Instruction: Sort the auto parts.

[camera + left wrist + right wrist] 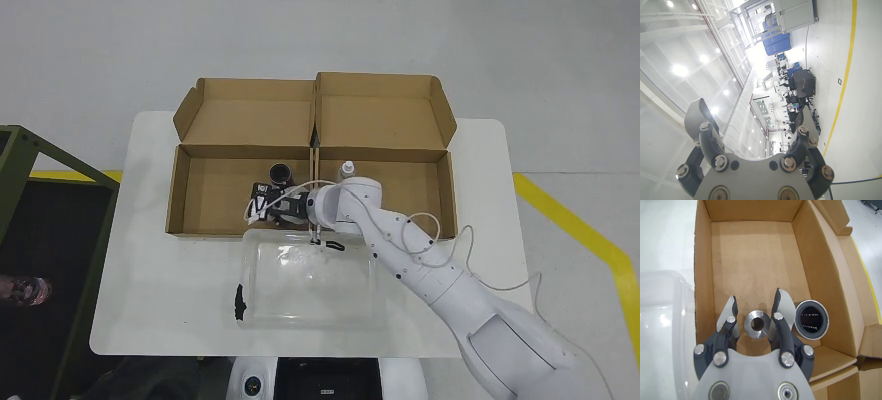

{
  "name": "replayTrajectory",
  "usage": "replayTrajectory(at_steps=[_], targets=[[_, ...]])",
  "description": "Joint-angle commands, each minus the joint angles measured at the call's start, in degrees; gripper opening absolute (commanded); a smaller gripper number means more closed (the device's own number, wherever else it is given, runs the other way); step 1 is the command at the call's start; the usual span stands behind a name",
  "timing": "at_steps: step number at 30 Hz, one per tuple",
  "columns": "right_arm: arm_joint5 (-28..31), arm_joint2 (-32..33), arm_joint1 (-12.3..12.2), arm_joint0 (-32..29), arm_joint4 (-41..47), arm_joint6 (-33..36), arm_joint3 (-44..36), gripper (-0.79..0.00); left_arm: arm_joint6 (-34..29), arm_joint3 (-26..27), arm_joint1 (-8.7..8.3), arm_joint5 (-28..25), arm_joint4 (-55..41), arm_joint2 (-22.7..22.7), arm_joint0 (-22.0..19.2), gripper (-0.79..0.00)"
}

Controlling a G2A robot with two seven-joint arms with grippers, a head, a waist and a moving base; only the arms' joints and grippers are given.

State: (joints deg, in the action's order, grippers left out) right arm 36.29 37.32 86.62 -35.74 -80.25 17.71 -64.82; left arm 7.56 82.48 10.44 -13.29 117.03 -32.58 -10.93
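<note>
Metal bushing (756,324) on box (703,256) floor, between right gripper's (755,294) spread jaws — not gripped

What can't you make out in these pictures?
- Top view: the small black part by the clear tray is too small to identify.
- Top view: the white part in a cardboard box is tiny, partly behind the arm.
- Right wrist view: the metal ring inside the open right gripper is seen end-on; its length is hidden.
- Right wrist view: the hollow cylinder is partly behind one finger.
</note>
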Motion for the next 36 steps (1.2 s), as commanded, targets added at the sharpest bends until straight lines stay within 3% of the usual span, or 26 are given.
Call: replayTrajectory(at_steps=[1,16,36], targets=[[0.32,0.49,-0.09,-0.31,0.31,-0.03,-1.24,-0.44,0.0,0.0,0.0,0.0,0.0,0.0,0.0,0.0],[3.57,5.91,-1.92,-5.47,2.15,-0.86,-13.62,-0.431,0.0,0.0,0.0,0.0,0.0,0.0,0.0,0.0],[8.02,22.85,-8.51,-28.1,-1.56,-8.34,-35.05,-0.406,0.0,0.0,0.0,0.0,0.0,0.0,0.0,0.0]])
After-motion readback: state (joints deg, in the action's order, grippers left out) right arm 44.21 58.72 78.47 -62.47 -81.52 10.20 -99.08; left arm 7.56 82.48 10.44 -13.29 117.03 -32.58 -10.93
